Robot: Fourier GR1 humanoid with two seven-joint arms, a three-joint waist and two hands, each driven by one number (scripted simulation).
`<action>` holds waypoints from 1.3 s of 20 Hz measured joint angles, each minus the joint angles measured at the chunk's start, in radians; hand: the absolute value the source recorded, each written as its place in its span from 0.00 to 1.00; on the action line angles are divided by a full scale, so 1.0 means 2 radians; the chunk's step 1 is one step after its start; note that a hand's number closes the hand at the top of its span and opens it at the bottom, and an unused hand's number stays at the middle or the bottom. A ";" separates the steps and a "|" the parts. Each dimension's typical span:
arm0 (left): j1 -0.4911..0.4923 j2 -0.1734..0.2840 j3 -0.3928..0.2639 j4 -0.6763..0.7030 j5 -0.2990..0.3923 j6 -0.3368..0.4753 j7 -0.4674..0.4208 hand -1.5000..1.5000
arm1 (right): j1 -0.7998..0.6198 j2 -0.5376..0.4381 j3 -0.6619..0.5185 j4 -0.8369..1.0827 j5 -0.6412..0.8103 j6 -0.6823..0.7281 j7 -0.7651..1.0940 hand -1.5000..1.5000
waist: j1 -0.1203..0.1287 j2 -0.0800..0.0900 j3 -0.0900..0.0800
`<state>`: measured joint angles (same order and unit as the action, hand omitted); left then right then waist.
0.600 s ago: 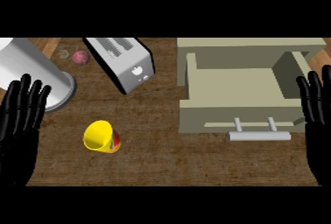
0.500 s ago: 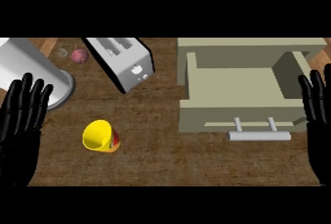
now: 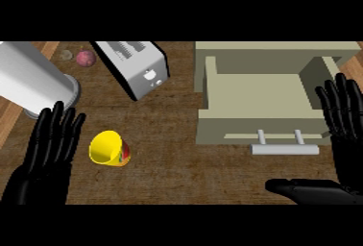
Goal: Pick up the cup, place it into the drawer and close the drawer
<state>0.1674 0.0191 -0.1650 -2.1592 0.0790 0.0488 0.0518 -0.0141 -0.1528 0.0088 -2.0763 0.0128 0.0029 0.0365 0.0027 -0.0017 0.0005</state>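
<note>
Nothing is picked up yet; the task is at its first step. The yellow cup (image 3: 109, 149) stands upright near the worktop's left edge, just beside the left hand (image 3: 48, 149), whose fingers are straight and hold nothing. The right hand (image 3: 345, 126) is open too (near the right edge). The drawer (image 3: 261, 104) stands open. The next move, I think, is to reach the cup; the toaster (image 3: 136, 67) and steel canister (image 3: 32, 79) stand behind, not in the way.

Cup (image 3: 108, 149) lies left of the open drawer (image 3: 266, 98); toaster (image 3: 135, 66) behind, between canister (image 3: 32, 77) and drawer.
</note>
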 measured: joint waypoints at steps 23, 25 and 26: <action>0.024 0.012 0.114 0.268 0.023 -0.020 -0.174 0.00 | -0.022 0.001 -0.029 0.054 0.001 0.034 -0.025 0.00 | -0.001 0.001 -0.001; 0.025 0.016 0.125 0.295 0.024 -0.027 -0.191 0.00 | -0.018 0.004 -0.024 0.054 0.006 0.037 -0.029 0.00 | -0.001 0.001 0.000; 0.022 0.015 0.127 0.315 0.019 -0.024 -0.201 0.00 | -0.021 0.002 -0.025 0.050 0.005 0.038 -0.022 0.00 | -0.001 0.001 0.000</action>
<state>0.2110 0.0481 0.0881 -1.5292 0.1176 0.0007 -0.3498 -0.0568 -0.1478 -0.0419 -1.9766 0.0224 0.0782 -0.0070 -0.0001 0.0004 -0.0002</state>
